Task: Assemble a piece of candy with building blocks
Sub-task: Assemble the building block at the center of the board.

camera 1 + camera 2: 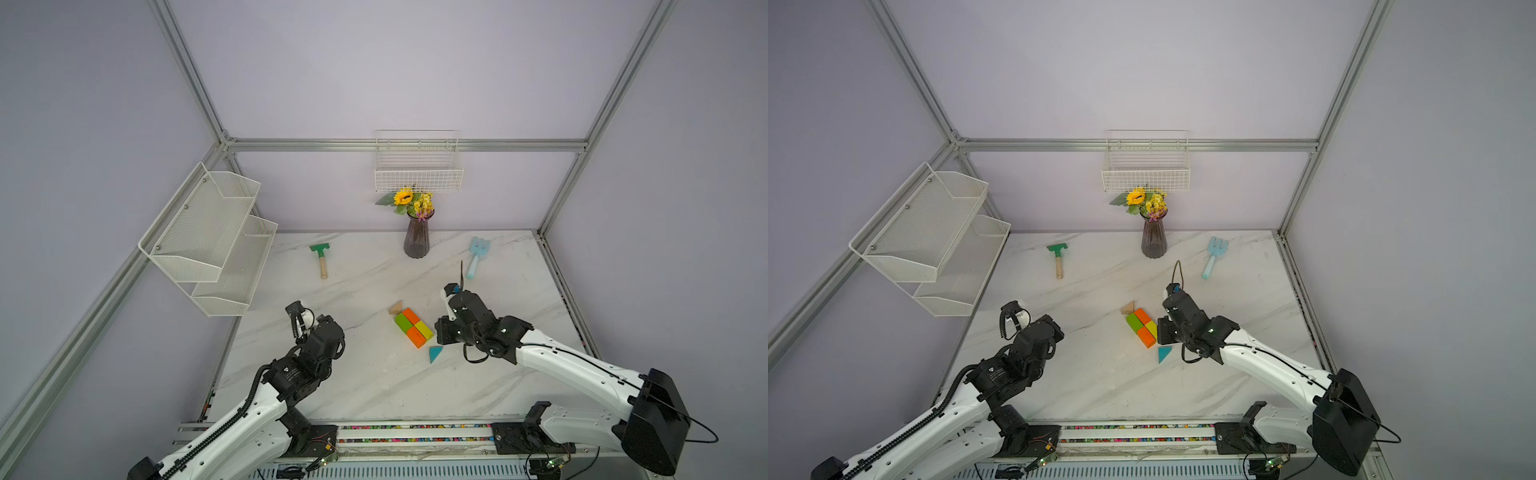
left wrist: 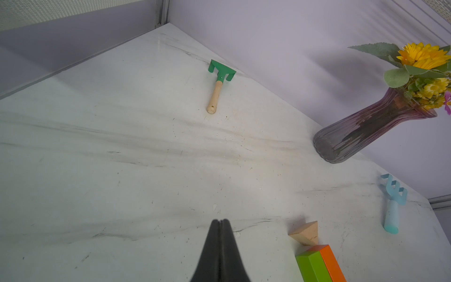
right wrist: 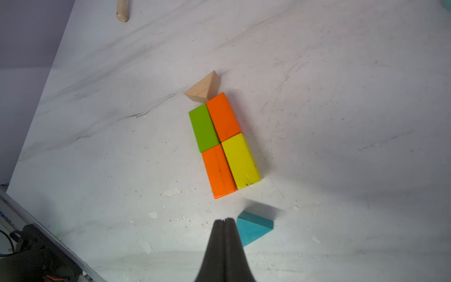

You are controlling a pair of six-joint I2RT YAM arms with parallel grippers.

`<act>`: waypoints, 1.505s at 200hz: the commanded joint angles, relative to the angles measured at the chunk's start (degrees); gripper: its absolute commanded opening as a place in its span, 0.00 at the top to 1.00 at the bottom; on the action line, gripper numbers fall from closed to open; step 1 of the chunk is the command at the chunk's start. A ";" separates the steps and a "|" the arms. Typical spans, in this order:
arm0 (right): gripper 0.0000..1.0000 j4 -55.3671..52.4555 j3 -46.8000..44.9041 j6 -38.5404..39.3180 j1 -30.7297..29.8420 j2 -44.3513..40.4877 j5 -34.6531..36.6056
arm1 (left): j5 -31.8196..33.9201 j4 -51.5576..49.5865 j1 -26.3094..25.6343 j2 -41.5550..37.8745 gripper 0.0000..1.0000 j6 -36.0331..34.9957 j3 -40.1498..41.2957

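Marble table seen from above, with both arms reaching in from its near edge. The candy lies mid-table between them. Both top views show it as a slanted rectangle of four blocks, with the tan triangle at its far end and the teal triangle off its near end.

Only the right wrist view resolves the detail. The green block and the far orange block lie side by side. The near orange block and the yellow block continue the two columns, which are slightly staggered. The tan triangle sits just beside the far orange corner, and contact cannot be judged. The teal triangle stands clear of the rectangle, with a strip of bare table between.

The right gripper shows there with its fingers pressed together, holding nothing. Its tip overlaps the teal triangle's edge in the picture, but is well above it. The left gripper, likewise pressed together and empty, is legible only in the left wrist view, over bare table beside the tan triangle.

That view cuts the candy off at the frame edge, yet gives the rake, vase and fork whole. The right wrist view catches only the end of the rake's handle. From above, neither pair of fingers can be made out clearly.
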State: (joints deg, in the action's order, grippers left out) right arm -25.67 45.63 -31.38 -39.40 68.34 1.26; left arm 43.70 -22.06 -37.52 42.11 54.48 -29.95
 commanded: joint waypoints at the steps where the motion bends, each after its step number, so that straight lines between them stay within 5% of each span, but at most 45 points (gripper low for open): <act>1: 1.00 -2.04 -7.33 -3.14 4.09 -1.50 -7.00 | 1.21 0.74 0.39 -0.45 1.00 -0.02 0.58; 123: 1.00 15.57 -17.37 -9.56 3.76 4.60 -19.24 | 0.37 2.42 0.60 1.93 1.00 0.10 0.75; 301: 1.00 20.81 -13.38 -9.30 1.63 12.88 -17.60 | 0.59 0.80 0.95 1.31 1.00 0.32 0.95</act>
State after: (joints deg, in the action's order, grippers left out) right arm -6.68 30.65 -41.34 -37.56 80.58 -17.23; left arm 43.64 -21.26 -37.12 44.23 54.46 -29.10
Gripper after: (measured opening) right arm 0.041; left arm 0.047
